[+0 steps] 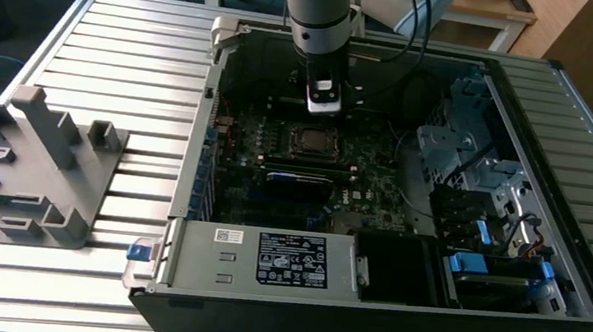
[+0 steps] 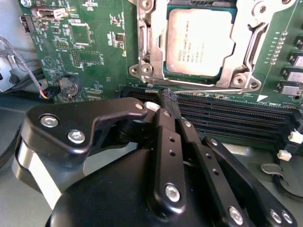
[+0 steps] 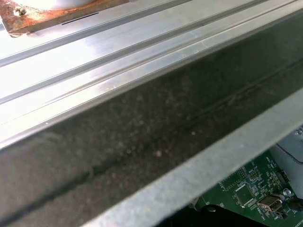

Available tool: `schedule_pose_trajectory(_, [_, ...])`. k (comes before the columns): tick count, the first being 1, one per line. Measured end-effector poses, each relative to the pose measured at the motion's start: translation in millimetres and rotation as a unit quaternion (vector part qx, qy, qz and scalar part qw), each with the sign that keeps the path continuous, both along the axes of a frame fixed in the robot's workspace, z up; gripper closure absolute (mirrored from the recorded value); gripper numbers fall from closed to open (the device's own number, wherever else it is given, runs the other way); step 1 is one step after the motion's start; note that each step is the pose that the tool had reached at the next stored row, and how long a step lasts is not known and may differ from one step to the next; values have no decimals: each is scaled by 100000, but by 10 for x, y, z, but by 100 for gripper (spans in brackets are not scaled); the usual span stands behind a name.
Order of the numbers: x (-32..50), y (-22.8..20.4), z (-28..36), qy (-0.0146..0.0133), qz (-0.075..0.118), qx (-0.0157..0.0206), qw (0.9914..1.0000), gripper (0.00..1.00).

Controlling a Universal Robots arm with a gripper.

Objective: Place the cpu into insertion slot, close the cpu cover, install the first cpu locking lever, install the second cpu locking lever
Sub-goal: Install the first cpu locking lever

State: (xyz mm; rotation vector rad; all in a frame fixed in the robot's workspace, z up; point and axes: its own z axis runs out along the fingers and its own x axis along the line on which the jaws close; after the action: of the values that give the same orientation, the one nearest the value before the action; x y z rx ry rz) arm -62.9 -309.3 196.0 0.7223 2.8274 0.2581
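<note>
Exterior view: the arm reaches down into an open computer case (image 1: 392,308) lying on a slatted metal table (image 1: 111,39). The gripper (image 1: 324,109) hangs over the far part of the circuit board (image 1: 325,165), just beyond the insertion slot (image 1: 312,139), which sits directly in front of it. A grey plastic fixture (image 1: 26,162) stands on the table well off toward the exterior view's left.

Second wrist view: the gripper (image 2: 166,98) has its black fingers (image 2: 169,118) drawn together, with nothing seen between them. Their tips sit over the long black memory slots (image 2: 227,111), right beside the socket's near edge. Just past the tips lies the cpu (image 2: 200,41), flat inside the insertion slot (image 2: 150,71). The cpu cover (image 2: 251,45) appears to be down around the chip, though its far side is cut off. A thin silvery lever (image 2: 208,90) runs along the socket's edge nearest the fingertips.

First wrist view: a dark case wall (image 3: 142,142) and bright table slats (image 3: 94,61) are close to the tool, with a corner of green circuit board (image 3: 246,194) beyond.
</note>
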Motion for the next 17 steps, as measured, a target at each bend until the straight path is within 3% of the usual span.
schedule_pose_trajectory(17, [17, 0, -19, -18, -21, -224, 100000, 89])
